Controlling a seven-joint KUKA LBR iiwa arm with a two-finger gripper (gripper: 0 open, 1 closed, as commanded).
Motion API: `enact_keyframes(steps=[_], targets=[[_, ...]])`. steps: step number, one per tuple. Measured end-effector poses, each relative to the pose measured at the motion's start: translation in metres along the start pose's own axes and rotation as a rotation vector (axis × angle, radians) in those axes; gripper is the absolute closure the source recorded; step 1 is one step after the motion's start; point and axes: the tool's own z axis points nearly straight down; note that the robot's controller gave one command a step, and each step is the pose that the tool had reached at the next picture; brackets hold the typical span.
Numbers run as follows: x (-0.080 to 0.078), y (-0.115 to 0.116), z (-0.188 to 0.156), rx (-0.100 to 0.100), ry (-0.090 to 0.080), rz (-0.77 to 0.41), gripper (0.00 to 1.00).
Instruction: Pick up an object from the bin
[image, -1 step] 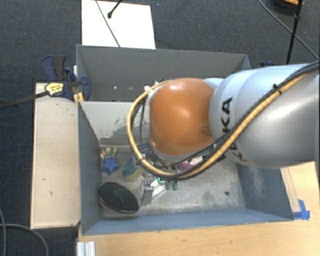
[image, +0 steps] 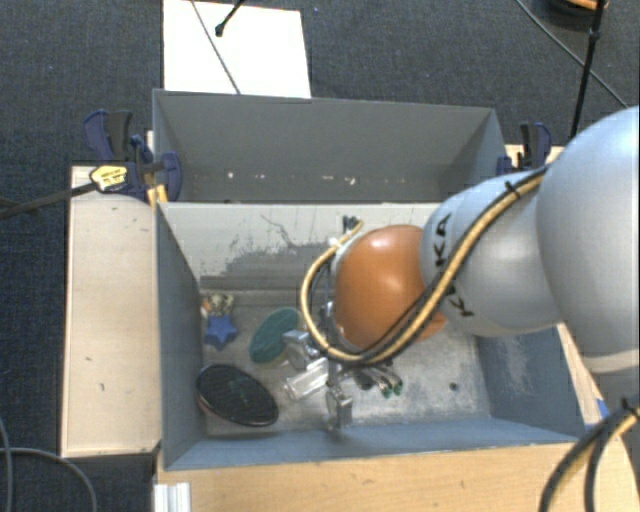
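Observation:
My gripper (image: 322, 384) is low in the bin near the front wall, just below the arm's orange cover. A teal oval thing (image: 270, 334) lies directly to its left, its right end close to the gripper's metal parts. A black round disc (image: 236, 394) lies flat in the front left corner, a short way left of the gripper. A small green and dark piece (image: 391, 385) sits just to the gripper's right on the bin floor. I see nothing held in the gripper.
A small blue star-shaped thing (image: 219, 329) and a tiny pale piece (image: 214, 301) lie by the left wall. The arm and its cover hide the middle and right of the bin floor. The front wall is very close to the gripper.

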Motion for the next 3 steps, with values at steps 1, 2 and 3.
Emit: enact_keyframes(steps=[1,2,3], targets=[[-0.0018,0.0007,-0.0020,0.000,0.000,0.007,0.00],[-0.0028,0.0013,-0.0031,0.000,0.001,0.020,0.00],[-0.0039,0.0018,-0.0039,0.000,-0.001,0.031,0.00]])
